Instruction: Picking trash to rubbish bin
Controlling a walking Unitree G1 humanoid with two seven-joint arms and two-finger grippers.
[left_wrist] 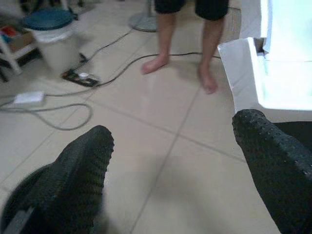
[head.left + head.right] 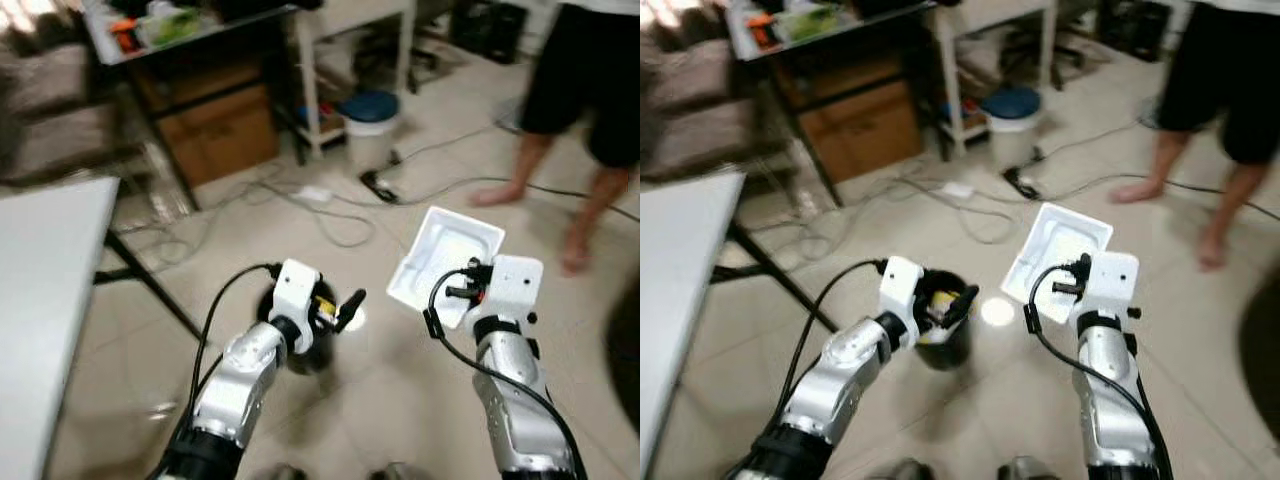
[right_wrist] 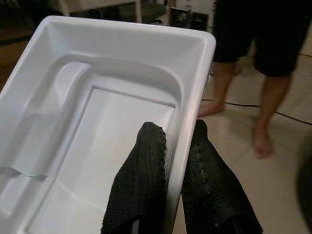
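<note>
Workshop room (floor cables point(image 2: 330, 215), cluttered bench point(image 2: 180, 30)).

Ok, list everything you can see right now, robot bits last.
tray: 1, white plastic, held up in right claw, rim pinched.
bin: 1, black, on floor under left claw, trash inside.
pail: 1, white with blue lid, by white shelf.
box: 1, brown cardboard, under dark table.
cables: several, white and black, across tiled floor.
table: 1, white, robot's left.
person: 1, black shorts, barefoot, far right.
left claw: open, over bin.
right claw: shut on tray.
</note>
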